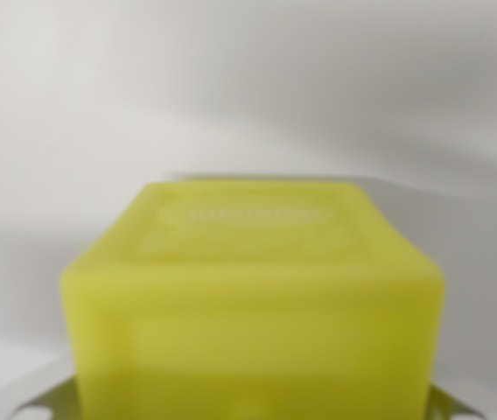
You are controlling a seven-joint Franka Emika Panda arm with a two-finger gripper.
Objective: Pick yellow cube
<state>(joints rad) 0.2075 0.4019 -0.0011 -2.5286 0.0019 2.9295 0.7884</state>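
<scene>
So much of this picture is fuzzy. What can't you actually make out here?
- Marking on the cube's top: wrist view, too blurred to read.
- Cube's underside: cut off by the bottom edge.
- Gripper: only pale slivers at the bottom corners, mostly outside the frame, so open or shut is unclear.
- Surroundings: plain grey blur; whether the cube rests on anything or is lifted cannot be told.

1. Only one view is given, taken from a camera on the wrist of the arm.
2. The camera is set very close to a blurred yellow plastic cube (253,302), which fills the lower middle of the picture and is cut off by its bottom edge.
3. The cube's top face and near side are both seen, so the scene is looked at from slightly above.
4. A pale, featureless surface (248,87) is seen beyond.
</scene>
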